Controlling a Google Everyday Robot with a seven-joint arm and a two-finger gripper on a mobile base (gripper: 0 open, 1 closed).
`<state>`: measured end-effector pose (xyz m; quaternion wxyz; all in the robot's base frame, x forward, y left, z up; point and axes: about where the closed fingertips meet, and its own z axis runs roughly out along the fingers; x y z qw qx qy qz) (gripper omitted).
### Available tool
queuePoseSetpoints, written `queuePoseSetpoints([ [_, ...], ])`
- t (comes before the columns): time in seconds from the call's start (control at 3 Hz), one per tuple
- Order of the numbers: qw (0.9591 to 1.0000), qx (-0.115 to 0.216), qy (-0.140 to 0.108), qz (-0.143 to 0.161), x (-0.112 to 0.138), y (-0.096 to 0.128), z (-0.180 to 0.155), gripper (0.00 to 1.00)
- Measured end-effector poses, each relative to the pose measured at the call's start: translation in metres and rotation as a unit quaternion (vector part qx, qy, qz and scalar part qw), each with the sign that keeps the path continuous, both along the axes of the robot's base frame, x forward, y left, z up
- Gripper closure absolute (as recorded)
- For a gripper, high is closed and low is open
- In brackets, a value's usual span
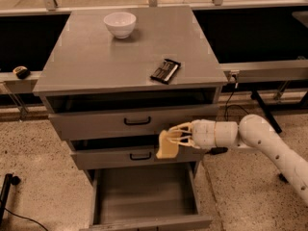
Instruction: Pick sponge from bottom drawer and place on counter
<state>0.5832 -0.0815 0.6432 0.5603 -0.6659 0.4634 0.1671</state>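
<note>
tabletop [91, 57]: top of the cabinet, above three stacked drawers
bowl [120, 24]: on the tabletop, far back, left of centre
packet [165, 71]: on the tabletop, near the front edge, right of centre, well apart from the bowl
bottom drawer [144, 198]: lowest, pulled out toward the front
hand [175, 134]: before the middle drawer [110, 158], right of its handle, above the bottom drawer
sponge [166, 146]: gripped in the hand, hanging at its left end
arm [262, 138]: reaching in from the right

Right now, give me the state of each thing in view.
gripper: shut on the sponge, in front of the middle drawer
sponge: held in the air by the gripper
bottom drawer: pulled open
white bowl: upright on the counter
black packet: flat on the counter
</note>
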Motion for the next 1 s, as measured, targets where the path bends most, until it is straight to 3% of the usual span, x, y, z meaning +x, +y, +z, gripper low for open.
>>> queuePoseSetpoints([
  [0.33,0.9966,-0.033,-0.073,0.018,0.000,0.015,0.063,1.00],
  [0.67,0.9890,-0.047,-0.133,0.043,0.005,0.032,0.130,1.00],
  [1.0,0.9754,-0.058,-0.195,0.085,0.016,0.065,0.218,1.00],
])
